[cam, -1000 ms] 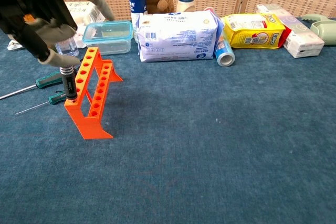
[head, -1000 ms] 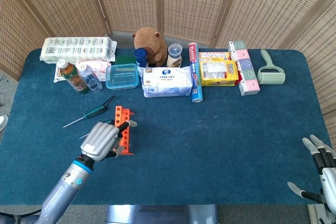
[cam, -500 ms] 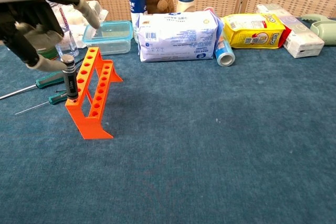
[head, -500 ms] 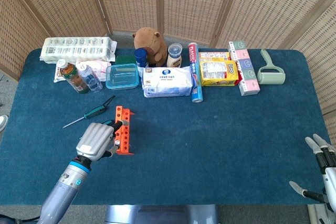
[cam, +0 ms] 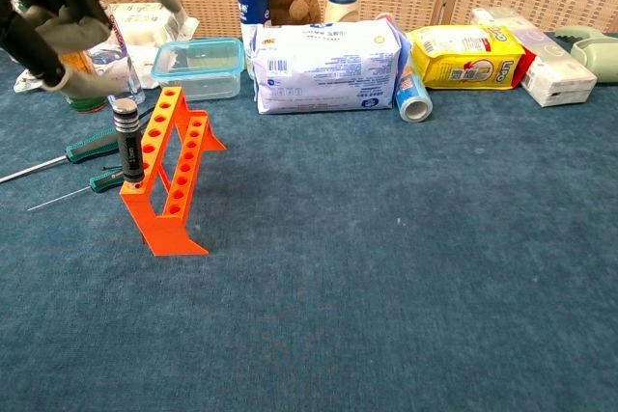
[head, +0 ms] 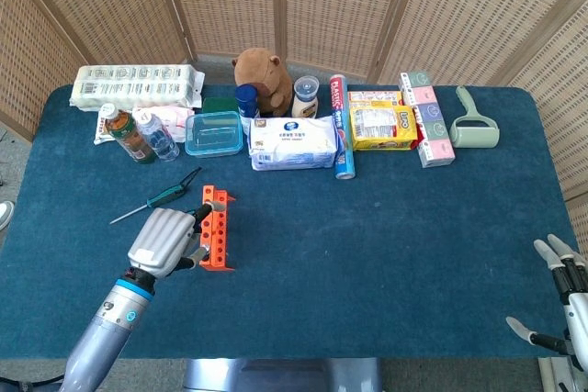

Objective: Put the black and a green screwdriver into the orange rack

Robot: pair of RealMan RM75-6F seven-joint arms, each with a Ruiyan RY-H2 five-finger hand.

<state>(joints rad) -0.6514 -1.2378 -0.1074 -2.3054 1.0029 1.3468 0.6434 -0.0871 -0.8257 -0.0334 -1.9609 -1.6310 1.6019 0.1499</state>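
A screwdriver [cam: 126,142] stands in the rack [cam: 172,176], two others [cam: 92,145] lying left.

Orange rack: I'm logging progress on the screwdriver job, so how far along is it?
Done: the black screwdriver stands upright in an end hole of the orange rack. In hand: nothing; the left hand hangs above it, fingers spread and empty. The right hand hovers above the table's near right corner. Left: two green screwdrivers lie on the cloth beside the rack; one must go in.
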